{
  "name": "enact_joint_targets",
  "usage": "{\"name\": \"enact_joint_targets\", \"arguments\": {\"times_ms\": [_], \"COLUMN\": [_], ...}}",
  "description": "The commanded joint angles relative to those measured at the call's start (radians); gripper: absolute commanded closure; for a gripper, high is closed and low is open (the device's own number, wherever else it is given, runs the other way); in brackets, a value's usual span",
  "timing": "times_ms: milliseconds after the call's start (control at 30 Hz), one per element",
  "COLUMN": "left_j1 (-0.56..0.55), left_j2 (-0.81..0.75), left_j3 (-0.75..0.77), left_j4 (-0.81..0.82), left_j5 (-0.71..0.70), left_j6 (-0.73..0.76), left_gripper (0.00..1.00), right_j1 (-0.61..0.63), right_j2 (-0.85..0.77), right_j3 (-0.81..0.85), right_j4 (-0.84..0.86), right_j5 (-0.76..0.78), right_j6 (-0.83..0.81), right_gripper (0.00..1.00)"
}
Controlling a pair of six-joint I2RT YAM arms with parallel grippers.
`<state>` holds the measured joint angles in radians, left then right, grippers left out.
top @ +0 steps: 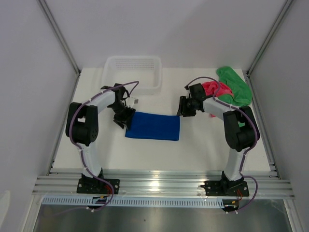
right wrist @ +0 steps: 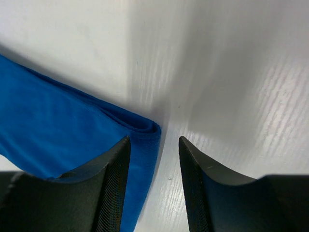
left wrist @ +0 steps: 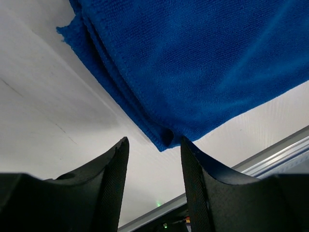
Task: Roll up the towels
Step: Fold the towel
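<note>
The royal blue towel (top: pixel 153 126) lies folded flat in the middle of the table. My left gripper (top: pixel 124 119) is open at its near left corner; in the left wrist view the towel's corner (left wrist: pixel 166 137) sits just past my open gripper (left wrist: pixel 154 145), untouched. My right gripper (top: pixel 185 108) is open at the towel's far right corner; in the right wrist view the folded edge (right wrist: pixel 145 130) lies between the open fingers of my gripper (right wrist: pixel 154 142). The bright green towel (top: pixel 235 84) and pink-red towel (top: pixel 212 90) lie heaped at the back right.
A white plastic mesh basket (top: pixel 131 72) stands at the back of the table, left of centre. White walls with metal posts close in the sides. A metal rail (top: pixel 159 186) runs along the near edge by the arm bases.
</note>
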<state>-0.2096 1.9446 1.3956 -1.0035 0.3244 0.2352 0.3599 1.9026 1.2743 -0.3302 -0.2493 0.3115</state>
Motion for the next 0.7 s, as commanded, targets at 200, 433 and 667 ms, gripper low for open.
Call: {"name": "enact_joint_targets", "arguments": {"times_ms": [200, 433, 667], "left_j1": [-0.016, -0.019, -0.019], "left_j2": [0.011, 0.016, -0.021], "left_j3": [-0.007, -0.006, -0.026], "left_j4": [0.013, -0.003, -0.030], "left_j5": [0.079, 0.110, 0.123], "left_j6": [-0.023, -0.014, 0.016], "left_gripper": [0.55, 0.85, 0.99], "right_j1": [-0.009, -0.009, -0.010], "right_j2": [0.058, 0.095, 0.104], "right_j3": [-0.056, -0.082, -0.093], "right_j4": [0.134, 0.160, 0.177], "right_j5": [-0.153, -0.169, -0.163], "right_j6": [0.015, 0.063, 0.090], "right_gripper": [0.53, 0.56, 0.73]}}
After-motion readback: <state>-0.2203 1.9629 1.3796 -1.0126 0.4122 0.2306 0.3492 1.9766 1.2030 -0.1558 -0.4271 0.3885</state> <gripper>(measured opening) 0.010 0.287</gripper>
